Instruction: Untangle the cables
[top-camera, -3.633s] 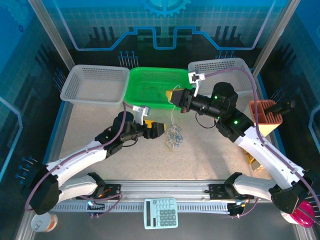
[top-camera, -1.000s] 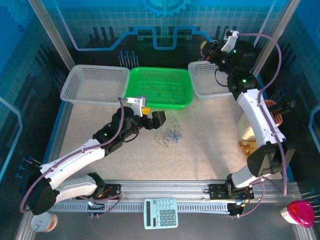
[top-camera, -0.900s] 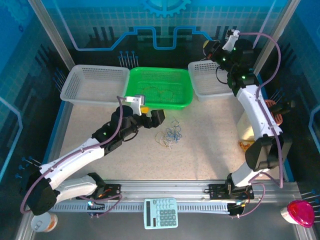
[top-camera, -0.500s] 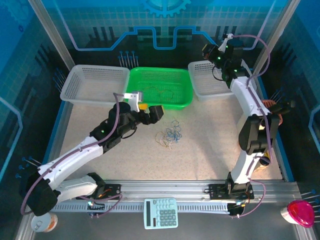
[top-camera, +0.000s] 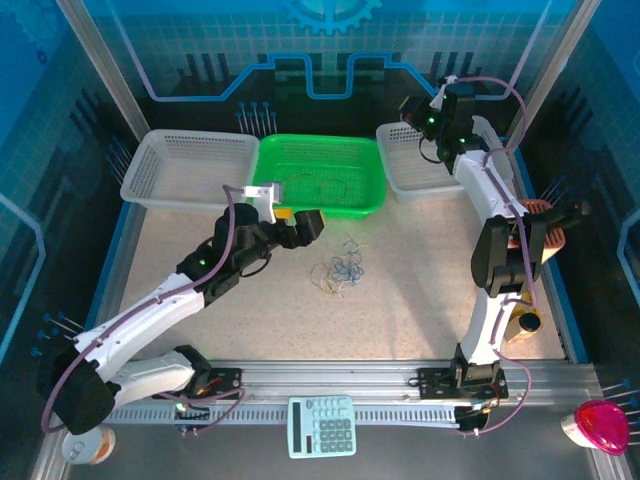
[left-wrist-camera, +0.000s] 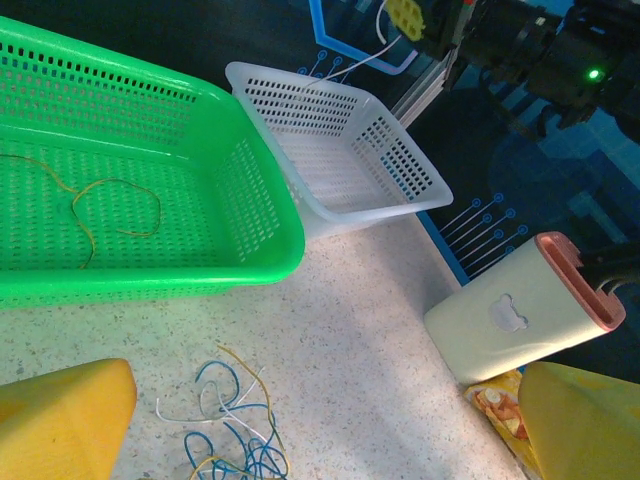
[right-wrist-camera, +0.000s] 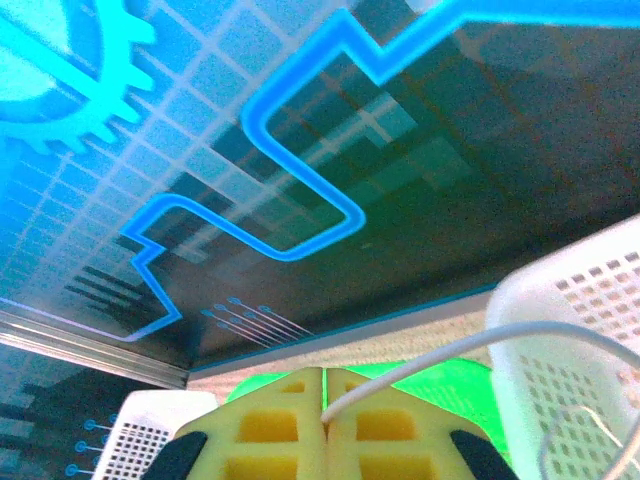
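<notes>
**Top view.** Left arm (top-camera: 150, 310) extends from its base at 7 o'clock toward the centre. Left gripper (top-camera: 308, 226) points toward 3 o'clock, its yellow fingers (left-wrist-camera: 60, 420) spread wide and holding nothing. Right arm (top-camera: 500, 255) rises from its base at 5 o'clock, folded, and reaches to 1 o'clock. Right gripper (right-wrist-camera: 325, 425) is closed, its pads pinching a whitish cable (right-wrist-camera: 440, 352).

Blue, yellowish and whitish cables (top-camera: 342, 272), green basket (top-camera: 350, 205), white baskets (top-camera: 180, 203), speckled beige table (top-camera: 420, 290)

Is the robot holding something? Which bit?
The right gripper pinches a whitish cable; its held part is hidden between the pads. The left gripper is open, empty.
</notes>
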